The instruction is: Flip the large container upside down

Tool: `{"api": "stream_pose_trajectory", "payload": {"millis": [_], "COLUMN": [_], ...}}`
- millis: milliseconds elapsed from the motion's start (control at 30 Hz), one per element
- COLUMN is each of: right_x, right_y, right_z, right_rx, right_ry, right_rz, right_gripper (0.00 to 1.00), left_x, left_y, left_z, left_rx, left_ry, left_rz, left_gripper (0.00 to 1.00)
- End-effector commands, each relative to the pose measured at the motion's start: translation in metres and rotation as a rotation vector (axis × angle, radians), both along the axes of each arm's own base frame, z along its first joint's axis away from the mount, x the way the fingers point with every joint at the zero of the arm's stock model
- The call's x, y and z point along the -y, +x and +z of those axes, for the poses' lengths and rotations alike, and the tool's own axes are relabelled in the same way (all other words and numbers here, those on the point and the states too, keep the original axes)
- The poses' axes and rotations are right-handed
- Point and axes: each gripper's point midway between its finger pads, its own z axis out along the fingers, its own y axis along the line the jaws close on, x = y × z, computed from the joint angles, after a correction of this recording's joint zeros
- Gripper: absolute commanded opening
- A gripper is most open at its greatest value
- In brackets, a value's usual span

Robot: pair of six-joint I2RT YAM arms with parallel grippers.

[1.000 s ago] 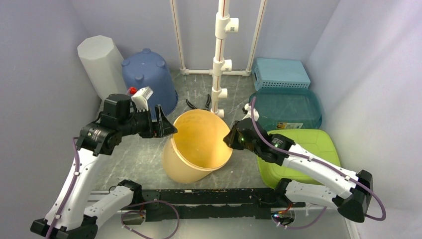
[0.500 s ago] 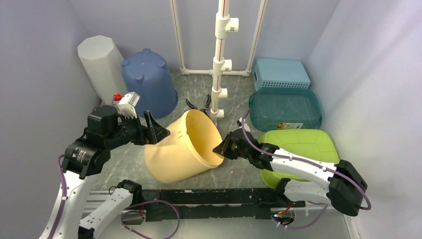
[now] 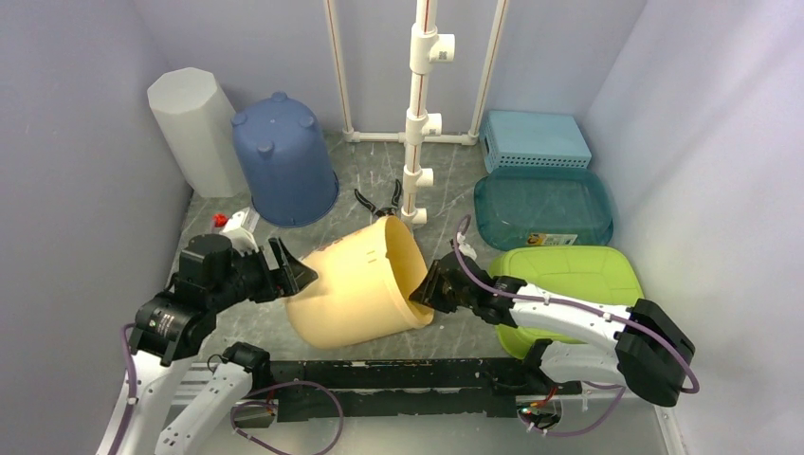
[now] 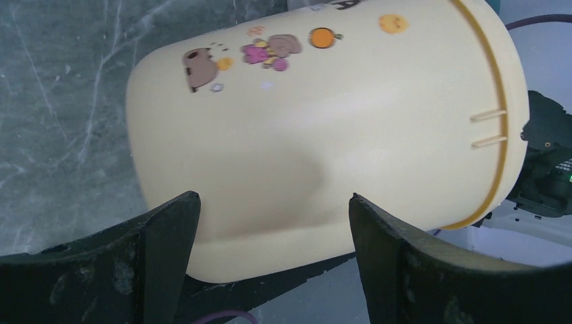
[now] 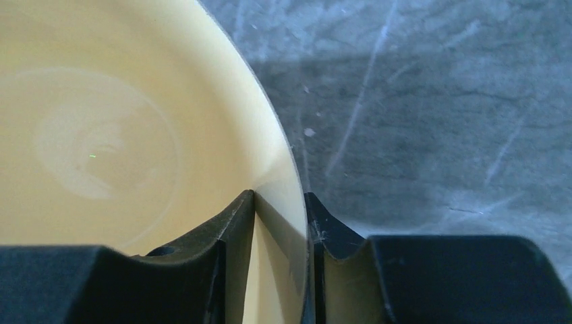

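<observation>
Cream-yellow smooth plastic, the bucket (image 3: 356, 284) lies on its side at the centre of the grey marbled desk (image 3: 370, 171). Its long axis runs left to right, with the round mouth facing right and the rounded base facing left. Cartoon stickers dot its wall. The left hand (image 3: 292, 275) spreads wide just beside the base. The right hand (image 3: 427, 289), narrow, straddles the rim with one finger inside; whether it pinches, I cannot tell.

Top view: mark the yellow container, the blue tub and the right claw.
yellow container (image 3: 351, 284), top view, on its side wall.
blue tub (image 3: 284, 161), top view, on its side wall.
right claw (image 3: 427, 290), top view, between its fingertips at the container's rim.
</observation>
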Motion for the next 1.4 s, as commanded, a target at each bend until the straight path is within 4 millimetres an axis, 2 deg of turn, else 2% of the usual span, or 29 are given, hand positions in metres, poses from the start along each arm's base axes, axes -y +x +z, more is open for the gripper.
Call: {"api": "stream_pose_trajectory", "payload": {"millis": [0,100,300,533,667,900,1000,1067,1133,1200,1267,1367], "right_x": [0.021,0.026,0.037,0.052,0.07,0.117,0.128,0.126,0.111,0.095,0.084,0.065], "right_y": [-0.023,-0.022,-0.018,-0.018,-0.017,-0.016,-0.019,-0.023,-0.03,-0.04,-0.043,-0.049], "right_z": [-0.024,-0.016,0.009,0.032,0.049,0.105,0.132,0.154,0.18,0.197,0.195,0.166], "right_rx": [-0.042,-0.019,0.042,0.075,0.107,0.202,0.246,0.289,0.349,0.387,0.358,0.244], "right_ry": [-0.121,-0.151,-0.188,-0.222,-0.263,-0.291,-0.24,-0.165,-0.045,0.053,0.046,-0.041], "right_rz": [0.086,0.101,0.108,0.091,0.05,-0.099,-0.137,-0.12,-0.038,0.05,0.112,0.225], "right_gripper": [0.36,0.42,0.64,0.84,0.88,0.92,0.92,0.92,0.92,0.92,0.92,0.87], "left_x": [0.003,-0.001,0.013,0.022,0.024,0.024,0.028,0.03,0.033,0.036,0.037,0.038], "left_y": [0.003,0.004,0.006,0.01,0.008,0.006,0.008,0.009,0.01,0.012,0.013,0.013], "left_z": [0.0,-0.007,-0.013,-0.013,-0.015,-0.016,-0.015,-0.016,-0.016,-0.016,-0.017,-0.017], "left_rx": [0.012,-0.019,-0.062,-0.057,-0.073,-0.076,-0.075,-0.077,-0.084,-0.085,-0.088,-0.09], "left_ry": [-0.072,-0.046,-0.072,-0.136,-0.14,-0.138,-0.155,-0.164,-0.171,-0.18,-0.185,-0.189], "left_rz": [0.047,0.069,0.003,-0.001,-0.013,-0.021,-0.032,-0.039,-0.053,-0.062,-0.069,-0.069], "left_gripper": [0.86,0.86,0.86,0.86,0.85,0.85,0.85,0.85,0.85,0.84,0.84,0.84]}}
